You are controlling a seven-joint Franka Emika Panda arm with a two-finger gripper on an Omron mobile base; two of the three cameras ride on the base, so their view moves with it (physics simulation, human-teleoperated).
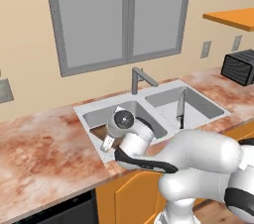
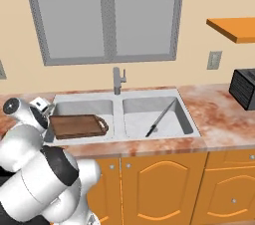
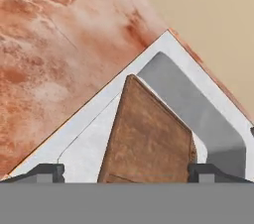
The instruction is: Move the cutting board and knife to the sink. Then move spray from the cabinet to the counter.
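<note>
The brown cutting board [image 2: 77, 125] lies in the left basin of the sink [image 2: 117, 138], its loop handle pointing right. The slim knife [image 2: 160, 118] leans in the right basin, also seen as the knife [image 1: 180, 108] from the other side. My gripper [image 3: 126, 171] hangs just above the board's [image 3: 149, 139] near end. It is open, with the fingertips [image 3: 47, 171] standing wide on either side and nothing between them. From the left base, my gripper [image 1: 107, 143] covers most of the board [image 1: 98, 131]. The marbled counter [image 1: 39, 153] surrounds the sink [image 1: 94, 105]. The spray is out of view.
A grey faucet [image 2: 118, 79] stands behind the divider between the basins, below a large window. A black toaster [image 2: 244, 88] sits on the counter [image 2: 219, 114] at far right. An orange wooden shelf [image 1: 233, 18] juts in above it. Orange cupboard doors run under the worktop.
</note>
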